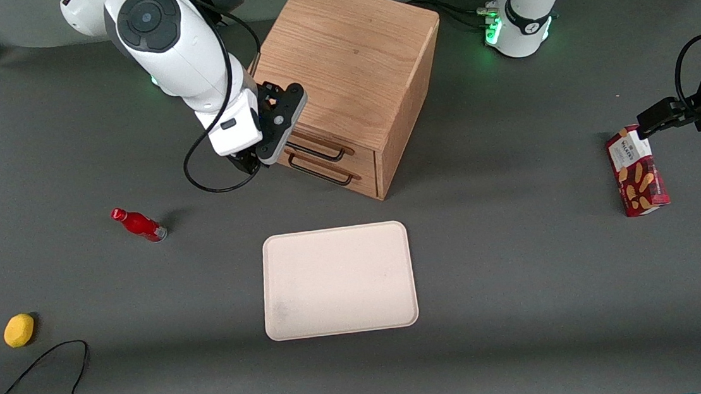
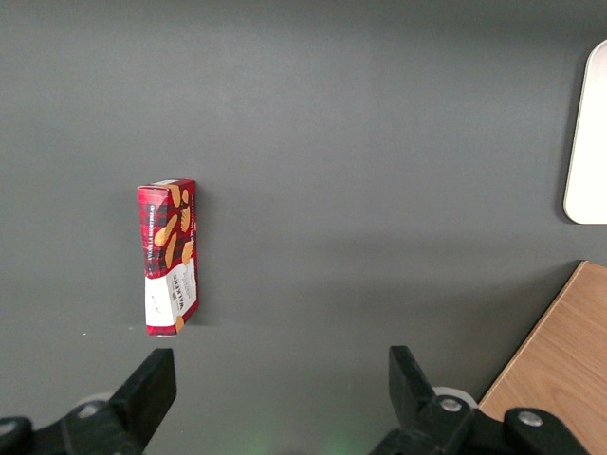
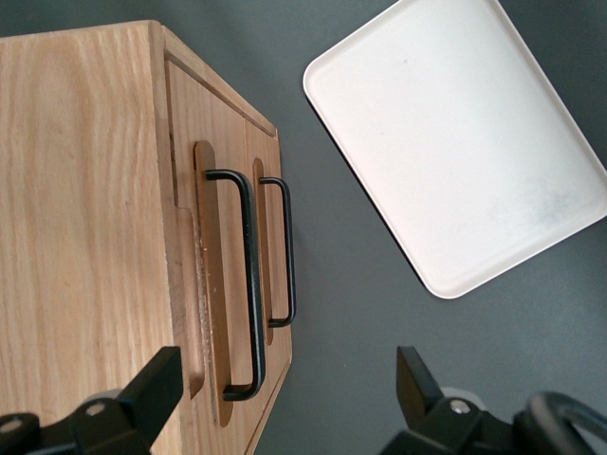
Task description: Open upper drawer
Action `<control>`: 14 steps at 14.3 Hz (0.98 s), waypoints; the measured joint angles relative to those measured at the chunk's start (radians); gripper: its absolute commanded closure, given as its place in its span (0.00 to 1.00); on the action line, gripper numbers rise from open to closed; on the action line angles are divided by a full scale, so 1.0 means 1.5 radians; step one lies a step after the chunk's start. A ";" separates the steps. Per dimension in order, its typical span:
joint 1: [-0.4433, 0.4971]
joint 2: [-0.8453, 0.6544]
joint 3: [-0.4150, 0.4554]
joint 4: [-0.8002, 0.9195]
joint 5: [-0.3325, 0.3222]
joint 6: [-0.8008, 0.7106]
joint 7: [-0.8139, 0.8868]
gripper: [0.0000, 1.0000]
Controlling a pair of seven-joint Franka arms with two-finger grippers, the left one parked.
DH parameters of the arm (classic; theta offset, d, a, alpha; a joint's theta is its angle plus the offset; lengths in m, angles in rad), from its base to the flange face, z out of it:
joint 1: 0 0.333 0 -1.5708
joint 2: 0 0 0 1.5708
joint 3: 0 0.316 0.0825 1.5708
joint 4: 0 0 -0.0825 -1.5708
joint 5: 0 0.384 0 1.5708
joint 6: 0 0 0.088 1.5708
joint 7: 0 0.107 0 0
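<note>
Two small things lie nearest the front camera at the working arm's end of the table (image 1: 528, 346): a yellow lemon (image 1: 19, 330) beside a loose black cable (image 1: 36, 377), and, farther back, a red bottle (image 1: 138, 224) on its side. A cream tray (image 1: 338, 280) sits flat near the middle of the table, with nothing on it. Toward the parked arm's end lies a red biscuit box (image 1: 637, 170), flat on the dark mat.

Farther from the camera than the tray stands the oak cabinet (image 1: 351, 63), turned at an angle so its front faces the tray and the working arm's end. Its two drawers are both shut, fronts flush with the cabinet. The upper drawer (image 3: 211, 284) is the one directly under the cabinet top, and its thin black handle (image 3: 248, 284) runs along its front, just above the lower drawer (image 3: 270, 256) with its own matching handle.

The gripper (image 3: 285, 379) hangs well above the upper drawer's handle, near the cabinet's top front corner but not touching it. Its fingers (image 3: 152, 384) are spread apart and hold nothing, with the handle's end visible below through the gap between them in the right wrist view.
</note>
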 measured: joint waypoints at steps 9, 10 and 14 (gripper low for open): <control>0.012 0.000 0.006 -0.087 0.005 0.090 -0.002 0.00; 0.012 0.000 0.006 -0.093 0.005 0.096 -0.002 0.00; 0.012 0.001 0.006 -0.119 0.005 0.125 -0.002 0.00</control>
